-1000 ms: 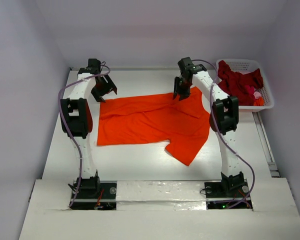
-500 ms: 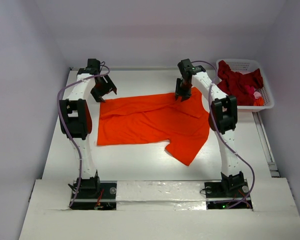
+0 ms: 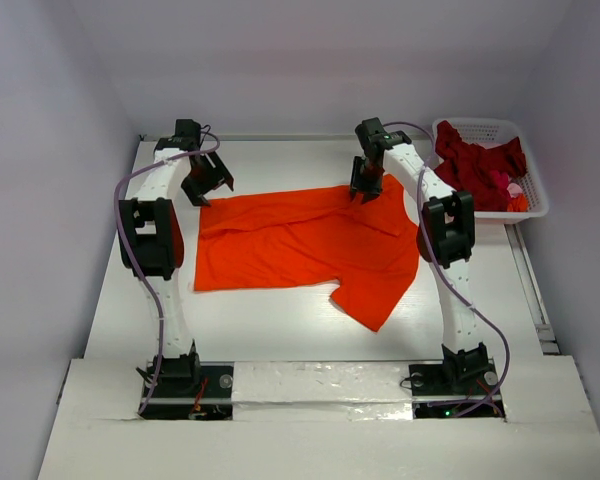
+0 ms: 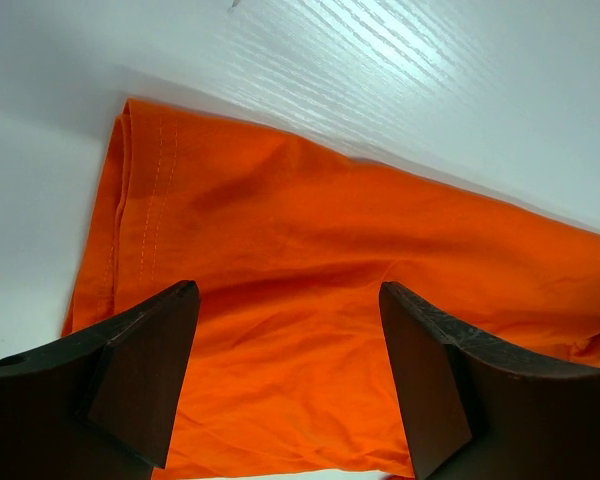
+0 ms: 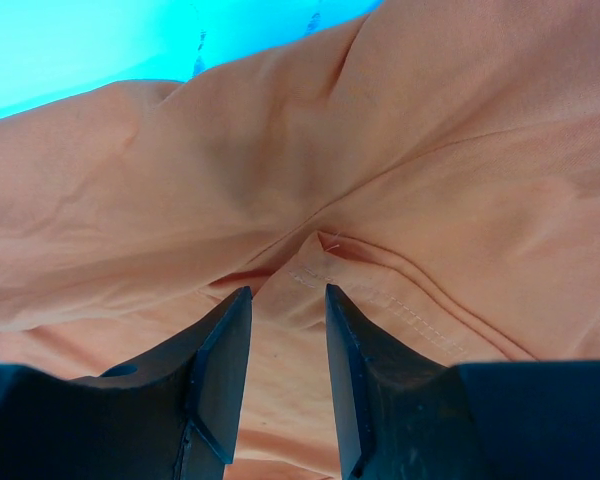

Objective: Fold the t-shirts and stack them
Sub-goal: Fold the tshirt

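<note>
Orange t-shirt (image 3: 300,245) spread flat on table (image 3: 270,325), left of white basket (image 3: 536,207); dark red t-shirts (image 3: 475,165) heaped inside basket. Left gripper (image 3: 208,185) wide open, empty, over shirt corner farthest from basket. Right gripper (image 3: 365,187) narrowly parted on basket-side far edge, cloth ridge between fingers (image 5: 220,370), grip unclear.

The left arm (image 3: 158,235) rises from its base and bends forward at the elbow. The left hand (image 3: 206,186) points down and its two fingers (image 4: 140,370) are spread wide. The right arm (image 3: 448,240) rises and leans inward. The right hand (image 3: 364,190) points steeply down, its fingers (image 5: 220,370) drawn close with a narrow gap. Whether they pinch anything is unclear.
</note>
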You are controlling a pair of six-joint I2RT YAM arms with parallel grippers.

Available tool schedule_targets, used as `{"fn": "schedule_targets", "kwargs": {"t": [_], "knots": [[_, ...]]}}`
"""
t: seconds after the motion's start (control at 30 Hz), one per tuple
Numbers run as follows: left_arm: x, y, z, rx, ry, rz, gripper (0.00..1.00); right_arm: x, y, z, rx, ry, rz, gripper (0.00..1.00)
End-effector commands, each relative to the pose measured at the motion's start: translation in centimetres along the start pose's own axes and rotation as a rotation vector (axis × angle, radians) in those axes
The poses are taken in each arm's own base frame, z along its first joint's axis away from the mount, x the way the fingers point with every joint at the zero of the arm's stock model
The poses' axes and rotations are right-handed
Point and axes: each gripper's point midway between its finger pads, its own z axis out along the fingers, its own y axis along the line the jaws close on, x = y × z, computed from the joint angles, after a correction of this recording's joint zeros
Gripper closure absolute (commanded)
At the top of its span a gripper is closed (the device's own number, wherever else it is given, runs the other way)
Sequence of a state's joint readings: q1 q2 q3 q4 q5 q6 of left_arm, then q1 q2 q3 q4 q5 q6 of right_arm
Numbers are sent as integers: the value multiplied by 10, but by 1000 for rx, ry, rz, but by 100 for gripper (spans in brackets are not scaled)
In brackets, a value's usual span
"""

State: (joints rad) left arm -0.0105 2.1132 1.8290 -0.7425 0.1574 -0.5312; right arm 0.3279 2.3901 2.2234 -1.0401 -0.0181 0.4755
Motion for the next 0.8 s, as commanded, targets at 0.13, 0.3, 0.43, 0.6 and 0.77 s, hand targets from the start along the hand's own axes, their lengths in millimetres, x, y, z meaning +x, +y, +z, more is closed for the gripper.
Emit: {"fn": "schedule_targets", "kwargs": {"t": [0.13, 0.3, 0.43, 0.6, 0.77], "knots": [[-7, -7, -30, 36, -54, 16, 30, 1, -3, 8, 18, 3, 17, 59], [-7, -7, -29, 38, -55, 16, 30, 4, -4, 12, 19, 15, 18, 59], [-6, -7, -28, 36, -50, 16, 30, 8, -5, 17, 15, 26, 19, 60], [-5, -6, -27, 37, -48, 16, 30, 13, -6, 22, 16, 41, 22, 61], [-7, -8, -28, 41, -51, 16, 30, 12, -5, 24, 10, 42, 22, 68]]}}
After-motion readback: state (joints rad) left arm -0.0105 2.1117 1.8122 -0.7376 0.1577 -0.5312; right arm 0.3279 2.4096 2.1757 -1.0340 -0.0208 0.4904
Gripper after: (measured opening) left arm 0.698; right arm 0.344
